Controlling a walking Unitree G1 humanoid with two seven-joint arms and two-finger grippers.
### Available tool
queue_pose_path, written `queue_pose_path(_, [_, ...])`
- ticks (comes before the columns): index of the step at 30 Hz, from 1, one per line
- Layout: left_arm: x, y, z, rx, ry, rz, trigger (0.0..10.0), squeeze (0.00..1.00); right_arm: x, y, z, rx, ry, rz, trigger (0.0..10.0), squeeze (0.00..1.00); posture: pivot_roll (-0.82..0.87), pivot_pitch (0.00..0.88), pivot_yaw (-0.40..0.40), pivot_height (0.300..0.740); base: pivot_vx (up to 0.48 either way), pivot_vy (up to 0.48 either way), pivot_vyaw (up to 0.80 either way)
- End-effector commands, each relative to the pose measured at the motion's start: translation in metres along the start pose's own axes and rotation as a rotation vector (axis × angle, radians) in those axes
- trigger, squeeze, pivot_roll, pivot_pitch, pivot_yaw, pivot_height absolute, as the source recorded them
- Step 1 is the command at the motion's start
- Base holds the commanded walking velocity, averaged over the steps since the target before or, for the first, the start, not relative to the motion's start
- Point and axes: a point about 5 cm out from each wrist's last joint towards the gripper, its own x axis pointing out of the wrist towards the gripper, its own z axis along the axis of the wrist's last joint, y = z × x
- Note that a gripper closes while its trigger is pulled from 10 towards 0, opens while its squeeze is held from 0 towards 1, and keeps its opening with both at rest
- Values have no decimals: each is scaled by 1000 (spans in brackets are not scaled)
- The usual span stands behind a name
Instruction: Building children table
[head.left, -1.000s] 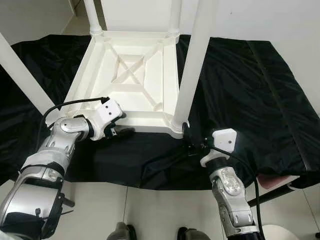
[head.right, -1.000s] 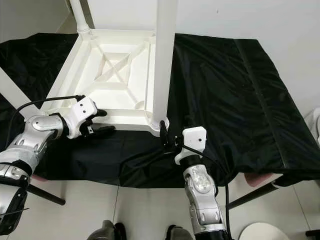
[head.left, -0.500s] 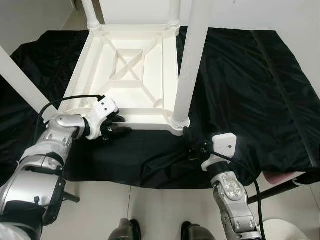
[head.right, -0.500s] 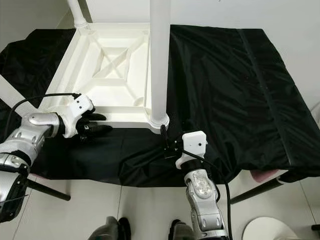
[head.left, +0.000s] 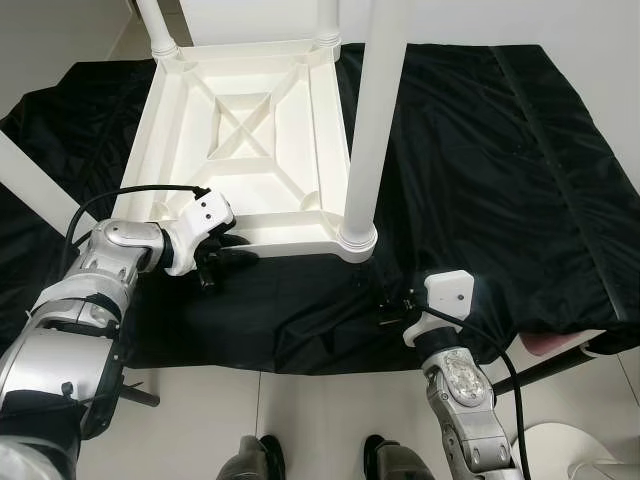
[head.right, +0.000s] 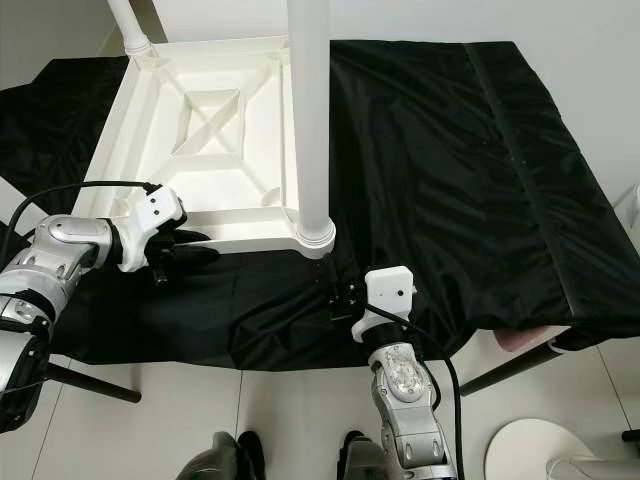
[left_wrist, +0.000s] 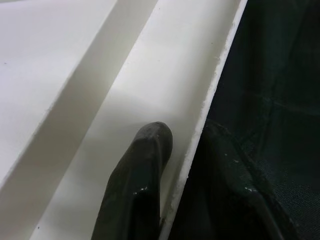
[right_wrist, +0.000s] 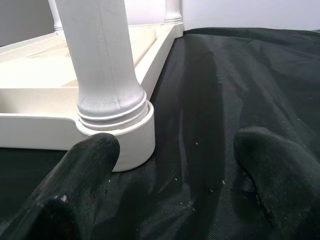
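Upturned white table (head.left: 245, 140) on a black cloth (head.left: 480, 170), a gripper at each near corner.

At the far left a leg (head.left: 40, 190) slants out from the table's near left corner, and another leg (head.left: 155, 25) stands at the far left corner. The left gripper (head.left: 222, 255) is at the near rim (left_wrist: 150, 100) by the left corner; in its wrist view one finger (left_wrist: 142, 175) lies on the white rim and the other is over the cloth, so the fingers straddle the rim's edge, closed on it. The table lies top down on the cloth, its crossed ribs facing up. Right of middle, the near right leg (head.left: 370, 110) stands upright in its socket (right_wrist: 117, 127). The right gripper (head.left: 385, 305) sits on the cloth just short of that socket, its fingers (right_wrist: 75, 175) spread wide and holding nothing. The cloth runs on to the right edge.
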Motion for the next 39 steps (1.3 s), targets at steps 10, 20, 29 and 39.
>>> queue_pose_path(10, [-56, 6, -51, -121, 161, 98, 7569, 0, -5, 6, -3, -5, 25, 25, 10000, 0, -132, 234, 91, 740, 0, 0, 0])
queue_pose_path(20, [-82, 13, -57, -212, 161, 145, 10000, 1000, -6, 6, -3, -10, 31, 36, 10000, 0, -127, 237, 79, 740, 0, 0, 0])
queue_pose_path(29, [-94, 16, -52, -161, 134, 144, 10000, 0, -5, 8, -4, -11, 37, 51, 10000, 0, -123, 231, 70, 740, 0, 0, 0])
queue_pose_path(39, [-75, 14, -9, -119, -120, -49, 10000, 0, -4, 11, -6, -10, 43, 73, 10000, 0, -113, 219, 56, 740, 0, 0, 0])
